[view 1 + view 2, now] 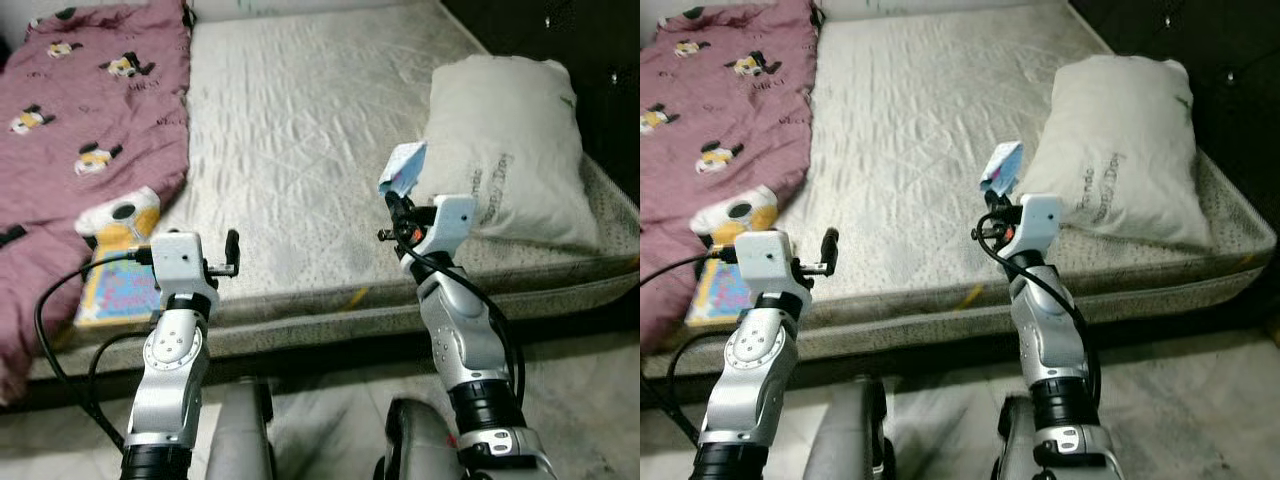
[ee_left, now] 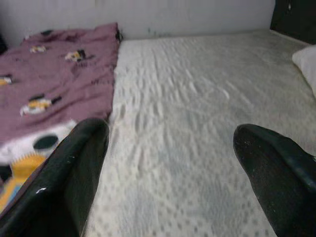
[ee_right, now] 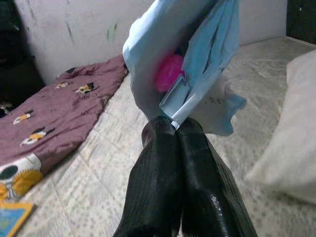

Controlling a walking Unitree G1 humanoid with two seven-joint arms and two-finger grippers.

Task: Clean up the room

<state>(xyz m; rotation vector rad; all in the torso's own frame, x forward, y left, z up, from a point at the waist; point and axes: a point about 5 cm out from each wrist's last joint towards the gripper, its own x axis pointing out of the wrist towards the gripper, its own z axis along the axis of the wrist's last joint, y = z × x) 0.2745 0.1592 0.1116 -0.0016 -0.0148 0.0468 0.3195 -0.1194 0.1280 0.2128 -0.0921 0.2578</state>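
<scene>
A light blue wrapper (image 1: 403, 167) is pinched between the closed fingers of the right gripper (image 1: 396, 203), centre-right of the head frame, raised above the mattress (image 1: 300, 130) beside the white pillow (image 1: 505, 150) at right; a pink patch is seen on the wrapper (image 3: 185, 59) in the right wrist view, fingers (image 3: 173, 187) pressed together on its lower edge; the left gripper (image 1: 232, 252) is held at lower left over the mattress front edge, jaws spread wide and nothing between them, fingers (image 2: 74, 182) well apart in its wrist view; a maroon cartoon-print blanket (image 1: 90, 120) is spread over the upper left of the frame; a colourful book (image 1: 115, 290) is lying at left by the blanket's edge, near the left arm.
</scene>
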